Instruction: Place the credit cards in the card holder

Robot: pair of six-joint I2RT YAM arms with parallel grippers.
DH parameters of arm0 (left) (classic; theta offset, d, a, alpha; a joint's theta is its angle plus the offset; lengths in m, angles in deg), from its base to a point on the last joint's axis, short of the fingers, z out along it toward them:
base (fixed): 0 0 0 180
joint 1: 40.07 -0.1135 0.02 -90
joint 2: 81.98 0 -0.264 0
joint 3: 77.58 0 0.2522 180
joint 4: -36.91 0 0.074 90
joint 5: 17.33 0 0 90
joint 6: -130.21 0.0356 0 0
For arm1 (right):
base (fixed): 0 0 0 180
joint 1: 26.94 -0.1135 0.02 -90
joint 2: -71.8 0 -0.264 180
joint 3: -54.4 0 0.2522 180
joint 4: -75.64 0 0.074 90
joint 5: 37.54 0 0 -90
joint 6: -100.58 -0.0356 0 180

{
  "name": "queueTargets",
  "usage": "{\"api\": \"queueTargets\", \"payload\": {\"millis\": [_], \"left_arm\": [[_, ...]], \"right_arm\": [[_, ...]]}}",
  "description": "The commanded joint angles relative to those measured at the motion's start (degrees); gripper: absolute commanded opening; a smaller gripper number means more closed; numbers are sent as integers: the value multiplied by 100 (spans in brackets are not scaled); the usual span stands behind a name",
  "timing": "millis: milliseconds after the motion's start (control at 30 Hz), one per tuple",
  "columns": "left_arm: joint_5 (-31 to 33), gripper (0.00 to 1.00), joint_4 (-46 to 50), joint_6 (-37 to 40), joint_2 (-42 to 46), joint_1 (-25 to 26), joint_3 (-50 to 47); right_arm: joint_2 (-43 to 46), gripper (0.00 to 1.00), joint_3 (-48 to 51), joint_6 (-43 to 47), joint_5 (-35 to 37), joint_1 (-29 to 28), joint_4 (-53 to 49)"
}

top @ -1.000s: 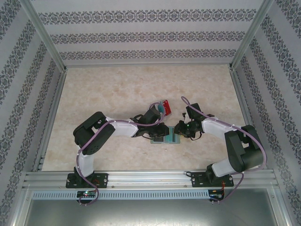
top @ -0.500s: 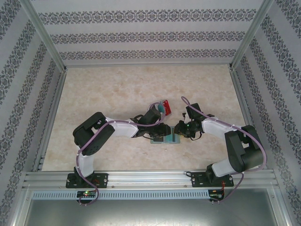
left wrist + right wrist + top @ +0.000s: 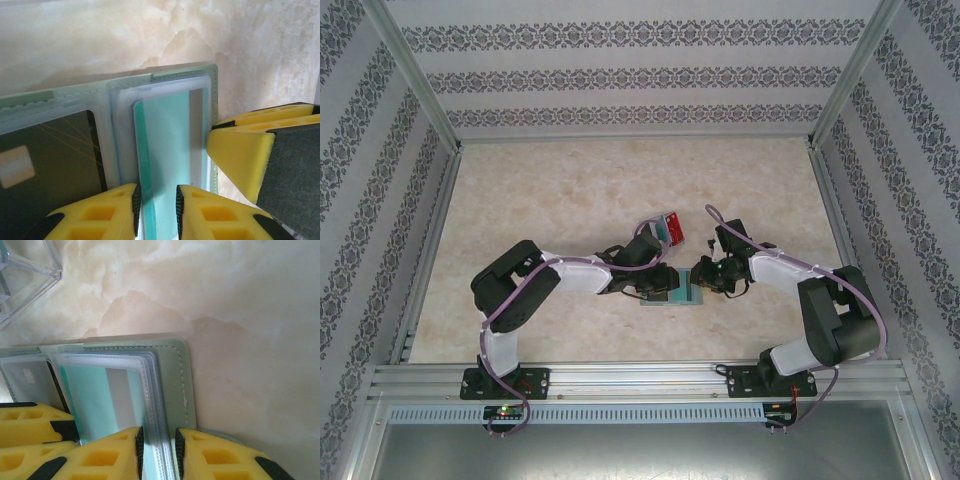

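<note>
Marbled beige bench [image 3: 570,200] | one open grey-green card holder [image 3: 172,370] lies flat mid-bench | one clear plastic box [image 3: 670,228] beyond, cards inside uncounted | step: seating one teal plastic card [image 3: 170,150] in a clear sleeve; one dark grey card [image 3: 55,150] already pocketed | left jaws narrow astride teal card, right jaws narrow astride sleeve edge, grip unclear | next: slide card home squarely.

A clear plastic box [image 3: 670,228] stands on the pale marbled surface [image 3: 550,190], just beyond the left tool [image 3: 665,284]. Walls [image 3: 620,75] with dark flower bands surround this surface.
</note>
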Motion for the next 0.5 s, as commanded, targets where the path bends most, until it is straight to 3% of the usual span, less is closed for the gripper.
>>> {"api": "queueTargets", "payload": {"millis": [0,200,467], "left_arm": [[-204,28,-121,-5,-202,93,108],[18,28,-170,45,97,93,-122],[989,36,427,244,871,84,-406]], "right_arm": [[-152,26,129,126,267,-79,-23],[16,27,99,94,227,-76,23],[479,31,-193,116,236,-77,-237]]}}
